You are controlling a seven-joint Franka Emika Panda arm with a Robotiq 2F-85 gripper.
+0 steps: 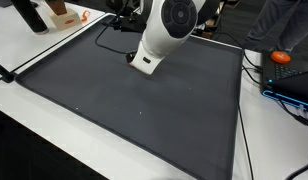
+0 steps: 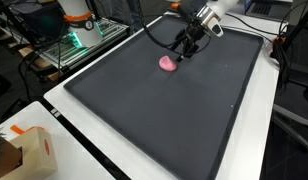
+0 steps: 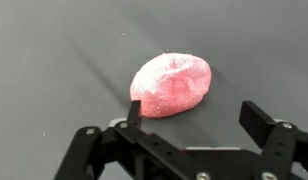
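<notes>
A pink, sugar-dusted lump (image 3: 172, 85) lies on the dark grey mat (image 3: 54, 60). In the wrist view my gripper (image 3: 196, 112) hangs just above it, jaws open wide, with the left finger (image 3: 134, 110) at the lump's near edge and the right finger (image 3: 258, 120) over bare mat. Nothing is held. In an exterior view the pink lump (image 2: 169, 63) sits just beside my gripper (image 2: 184, 48) near the mat's far end. In the view from the opposite side the white arm (image 1: 164, 35) hides the lump.
The dark mat (image 1: 134, 110) covers most of a white table. A cardboard box (image 2: 24, 150) stands at a near corner. An orange object (image 1: 282, 57) and cables lie off the mat's edge. Dark bottles and equipment (image 1: 34, 15) stand beyond the far edge.
</notes>
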